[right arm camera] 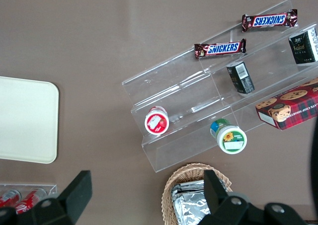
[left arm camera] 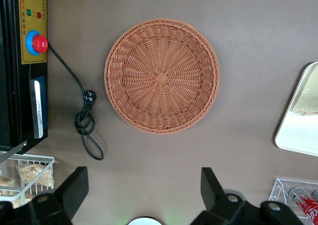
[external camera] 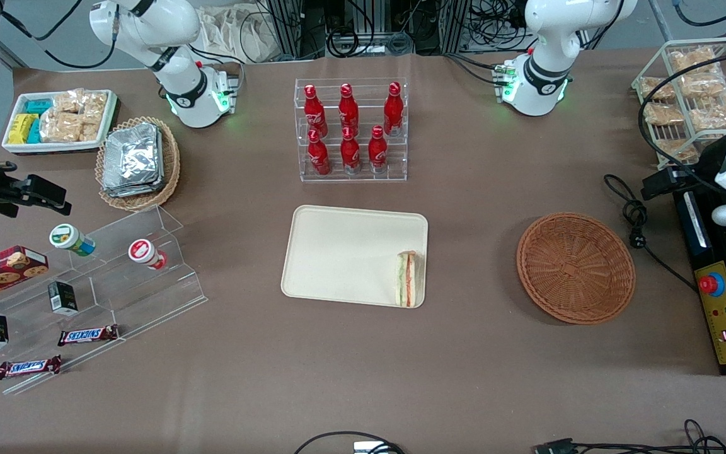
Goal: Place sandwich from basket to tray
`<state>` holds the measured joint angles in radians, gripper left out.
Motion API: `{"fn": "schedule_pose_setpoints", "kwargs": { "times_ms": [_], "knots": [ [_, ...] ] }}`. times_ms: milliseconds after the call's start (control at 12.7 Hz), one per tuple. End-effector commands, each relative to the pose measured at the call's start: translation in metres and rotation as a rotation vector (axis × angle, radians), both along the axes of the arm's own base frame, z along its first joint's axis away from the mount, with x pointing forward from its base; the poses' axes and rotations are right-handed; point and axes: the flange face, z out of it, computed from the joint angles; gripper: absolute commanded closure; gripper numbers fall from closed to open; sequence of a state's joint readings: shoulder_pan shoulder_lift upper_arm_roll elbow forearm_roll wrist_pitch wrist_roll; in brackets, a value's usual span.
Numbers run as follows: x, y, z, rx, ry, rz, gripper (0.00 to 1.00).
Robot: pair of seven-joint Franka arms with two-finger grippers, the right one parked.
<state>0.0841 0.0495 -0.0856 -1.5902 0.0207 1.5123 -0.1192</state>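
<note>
Gripper (left arm camera: 144, 195): fingers spread wide, nothing between them; hangs high above the table, seen from the left wrist and the front.
Basket (left arm camera: 162, 76): directly below the gripper, bare inside; front view (external camera: 576, 267) agrees.
Sandwich (external camera: 406, 279): well away from the gripper, lying in the tray at its corner nearest the basket; plain only from the front.
Tray (external camera: 344, 252): the wrist camera catches just its edge (left arm camera: 300, 118).

Gripper (left arm camera: 144, 187) jaws spread wide above the empty basket (left arm camera: 162, 76).
</note>
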Motion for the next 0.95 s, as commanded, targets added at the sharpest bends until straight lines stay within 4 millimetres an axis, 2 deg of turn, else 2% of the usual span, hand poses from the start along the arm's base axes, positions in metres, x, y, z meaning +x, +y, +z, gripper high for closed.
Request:
{"fn": "schedule_pose_setpoints", "kwargs": {
  "times_ms": [0,868],
  "knots": [
    [-0.0048,0.0135,0.0048,-0.007,-0.006,0.03,0.0],
    [-0.0008,0.011,-0.0012,-0.008,0.001,0.035,0.0]
  ]
}}
